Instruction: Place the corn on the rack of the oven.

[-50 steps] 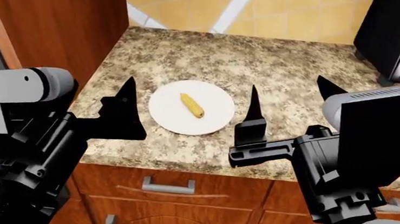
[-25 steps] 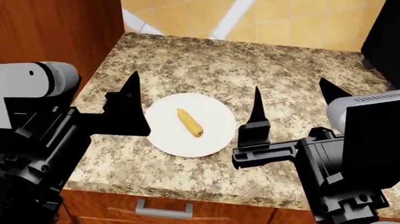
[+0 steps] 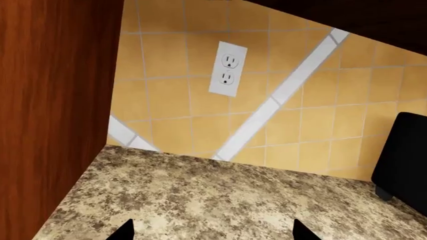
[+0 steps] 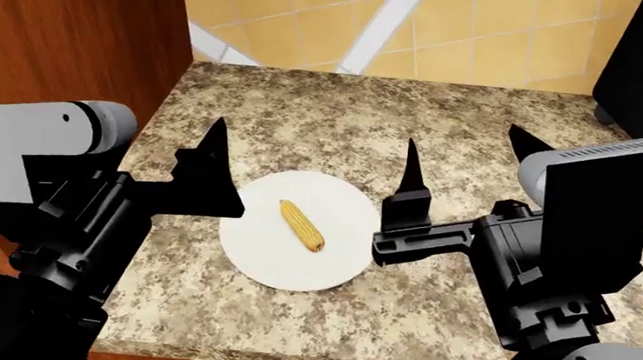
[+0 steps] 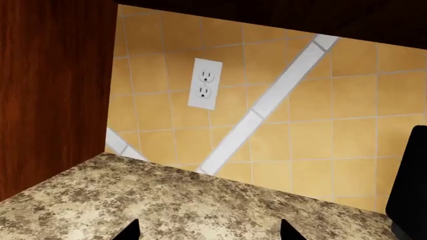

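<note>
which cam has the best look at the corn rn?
Head view. The corn lies in full sight on the white plate, between the two hands. Neither wrist view shows it at all, just countertop, tiled wall and an outlet.

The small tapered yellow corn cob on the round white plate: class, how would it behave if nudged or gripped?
The small tapered yellow corn cob looks rounded, so it may roll across the round white plate. Probably stiff and light.

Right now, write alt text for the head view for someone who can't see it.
A small yellow corn lies on a white plate on a speckled counter. The left gripper and right gripper flank the plate, both open and empty. Tiled wall behind, wood cabinet at the left.
</note>
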